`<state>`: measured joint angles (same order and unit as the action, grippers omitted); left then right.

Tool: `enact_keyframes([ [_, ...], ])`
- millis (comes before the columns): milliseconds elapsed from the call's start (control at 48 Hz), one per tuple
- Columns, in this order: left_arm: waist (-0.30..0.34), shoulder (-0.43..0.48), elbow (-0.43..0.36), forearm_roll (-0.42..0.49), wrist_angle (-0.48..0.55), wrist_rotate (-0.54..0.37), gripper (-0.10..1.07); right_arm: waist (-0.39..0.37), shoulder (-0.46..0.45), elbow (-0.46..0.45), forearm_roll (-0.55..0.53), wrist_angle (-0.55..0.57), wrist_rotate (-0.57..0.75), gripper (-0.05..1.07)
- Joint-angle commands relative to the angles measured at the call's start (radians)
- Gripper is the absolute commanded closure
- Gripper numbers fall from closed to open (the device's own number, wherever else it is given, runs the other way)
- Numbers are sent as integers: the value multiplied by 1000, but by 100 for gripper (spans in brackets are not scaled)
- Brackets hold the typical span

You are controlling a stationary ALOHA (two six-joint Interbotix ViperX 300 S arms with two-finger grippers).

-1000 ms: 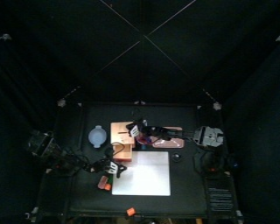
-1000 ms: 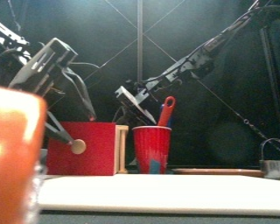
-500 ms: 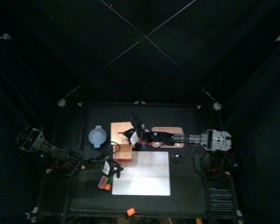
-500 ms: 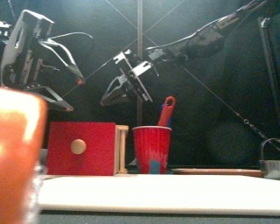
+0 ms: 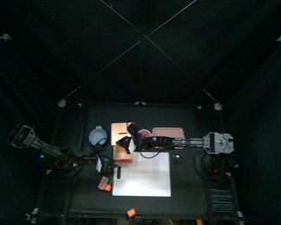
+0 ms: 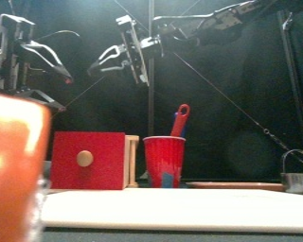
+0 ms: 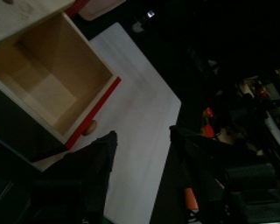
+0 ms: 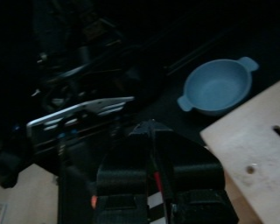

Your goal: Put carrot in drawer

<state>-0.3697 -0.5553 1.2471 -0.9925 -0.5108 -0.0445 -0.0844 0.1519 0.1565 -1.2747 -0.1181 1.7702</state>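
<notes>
The drawer (image 7: 49, 74) is a tan wooden box with a red front and a round knob. Its pull-out section stands open and its wooden inside is bare. In the top view the drawer (image 5: 122, 151) lies left of the table's middle. My right gripper (image 8: 149, 136) hangs high over that box (image 6: 91, 159), jaws nearly closed. No carrot shows between them. From the front this gripper (image 6: 126, 59) is up near the top. My left gripper (image 7: 143, 138) is open and holds nothing, drawn back to the left of the drawer (image 6: 27, 66).
A white sheet (image 5: 146, 174) lies in front of the drawer. A pale blue bowl (image 5: 98, 136) sits behind it to the left. A red cup (image 6: 165, 159) holds a red utensil. An orange bit (image 5: 105, 183) lies by the sheet's left edge, another (image 5: 130, 212) at the table's front.
The left arm has pulled away from the drawer, up and to the left. The right arm has risen and moved toward the table's front, its gripper still above the drawer.
</notes>
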Motion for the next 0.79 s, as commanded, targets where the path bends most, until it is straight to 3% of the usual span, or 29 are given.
enact_keyframes([
  [0, 15, -25, 6, 20, -8, 3, 10, 18, -60, -26, -2, -6, -2, 74],
  [229, 117, -104, 58, 75, -8, 6, 10, 94, -64, -8, 18, -9, 5, 74],
  [396, 187, -153, 78, 127, 3, 3, 10, 146, -58, 11, 94, -9, 6, 74],
  [625, 236, -173, 87, 164, 8, 3, 10, 195, -9, 31, 206, 2, 6, 72],
  [771, 247, -173, 87, 166, 8, 3, 10, 219, 51, 17, 279, 9, 6, 64],
])
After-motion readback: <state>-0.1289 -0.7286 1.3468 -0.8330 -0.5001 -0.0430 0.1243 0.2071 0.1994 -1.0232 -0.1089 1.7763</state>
